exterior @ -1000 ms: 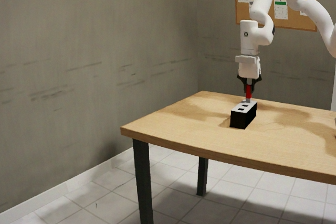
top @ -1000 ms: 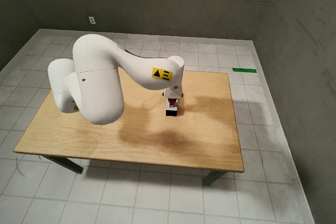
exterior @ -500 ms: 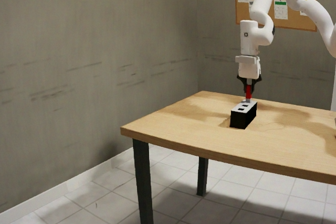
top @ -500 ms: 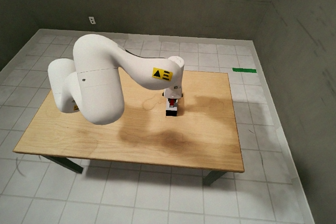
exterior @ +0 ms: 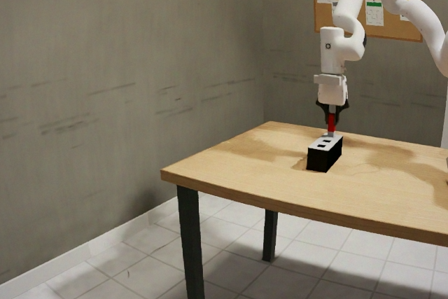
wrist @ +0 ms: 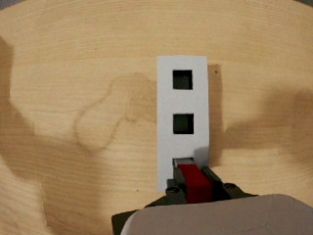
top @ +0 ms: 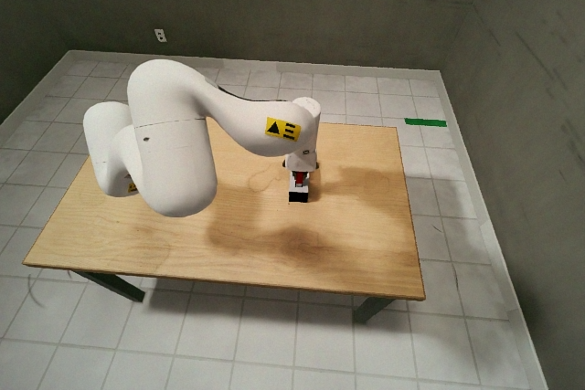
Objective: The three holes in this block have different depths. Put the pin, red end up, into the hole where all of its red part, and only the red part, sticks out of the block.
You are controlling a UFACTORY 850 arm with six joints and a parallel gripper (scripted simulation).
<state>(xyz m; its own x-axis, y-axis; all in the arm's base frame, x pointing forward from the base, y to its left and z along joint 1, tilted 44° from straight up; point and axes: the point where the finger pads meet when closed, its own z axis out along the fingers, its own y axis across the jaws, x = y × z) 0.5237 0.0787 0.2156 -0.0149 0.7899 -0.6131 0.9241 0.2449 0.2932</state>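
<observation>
The block (top: pixel 298 196) (exterior: pixel 316 158) (wrist: pixel 166 108) stands on the table, black-sided with a pale top and three square holes in a row. The far hole (exterior: pixel 320 145) (wrist: pixel 182 79) and the middle hole (exterior: pixel 326 141) (wrist: pixel 183 123) are empty. My gripper (exterior: pixel 332 120) (wrist: pixel 190 179) is shut on the pin (top: pixel 299 180) (exterior: pixel 331 127) (wrist: pixel 197 185) above the end hole, at the bottom of the wrist view. The pin is upright, red part up. A short grey length shows between the red part and the block's top. Its lower end is at or in that hole; how deep is hidden.
The wooden table (top: pixel 188 253) (exterior: pixel 253 187) carries the block. The arm (top: pixel 175 163) (exterior: pixel 331 50) reaches over the table from the left in the top view. Its shadows fall across the wood. A pinboard (exterior: pixel 322 17) hangs on the wall behind the arm.
</observation>
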